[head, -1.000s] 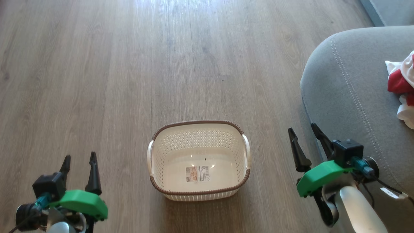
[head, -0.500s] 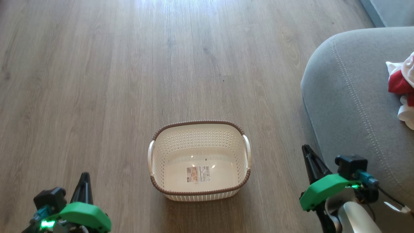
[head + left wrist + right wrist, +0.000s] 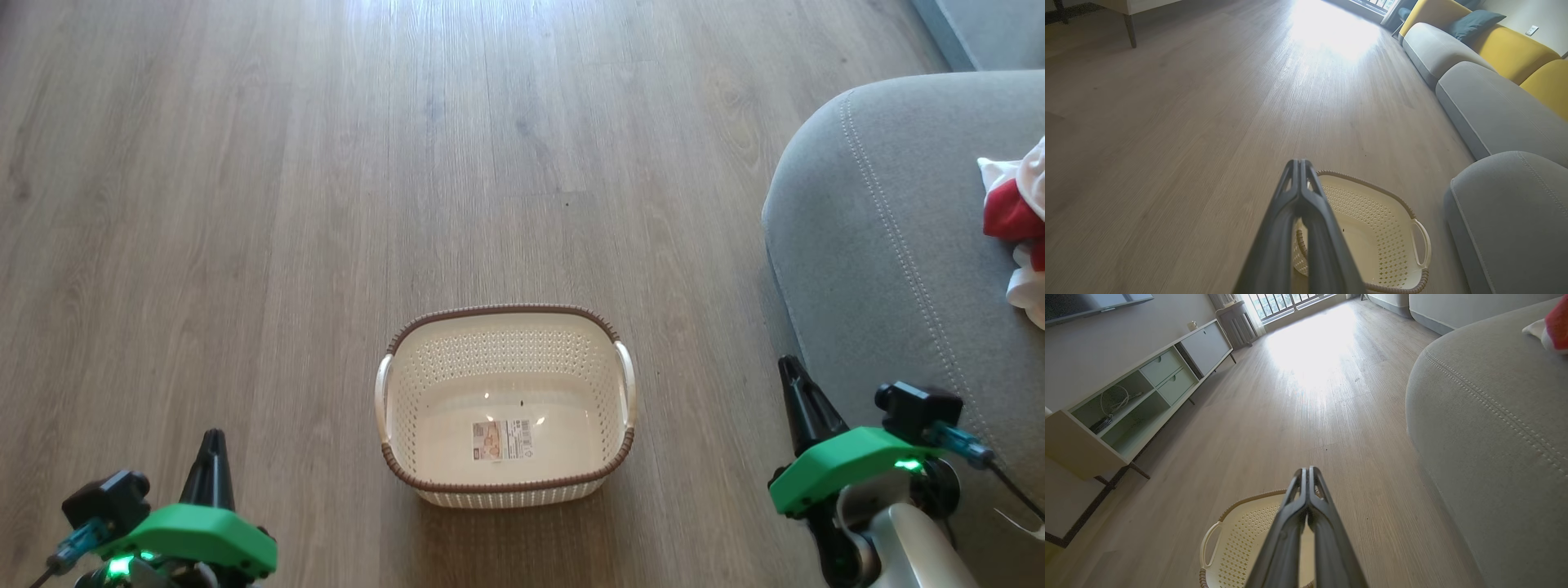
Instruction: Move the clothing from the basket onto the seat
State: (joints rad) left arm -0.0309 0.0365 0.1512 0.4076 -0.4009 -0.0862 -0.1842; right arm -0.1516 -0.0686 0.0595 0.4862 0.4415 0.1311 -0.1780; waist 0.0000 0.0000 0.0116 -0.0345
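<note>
On the large grey fabric-upholstered seat (image 3: 882, 245): bright red and white clothing (image 3: 1012, 219) in a soft heap

Near the bottom middle of the head view, the small rectangular cream plastic basket (image 3: 500, 359) with perforated sides and a brown woven-look rim stands upright on the pale wood-plank floor (image 3: 326, 204). A printed label (image 3: 500, 438) lies flat on its bare bottom. The basket is near the seat's rounded edge, with a strip of floor between them. The clothing lies on top of the seat at the far right of the view, partly cut off by the frame edge and well apart from the basket. The left gripper (image 3: 213, 441) hangs over the floor to the basket's left, its two long dark fingers pressed together with nothing between them. The right gripper (image 3: 790, 369) is between the basket and the seat, just beside the seat's edge, its fingers likewise pinched together on nothing. Both wrist views look along closed fingers, past the basket's rim, toward sunlit floor
</note>
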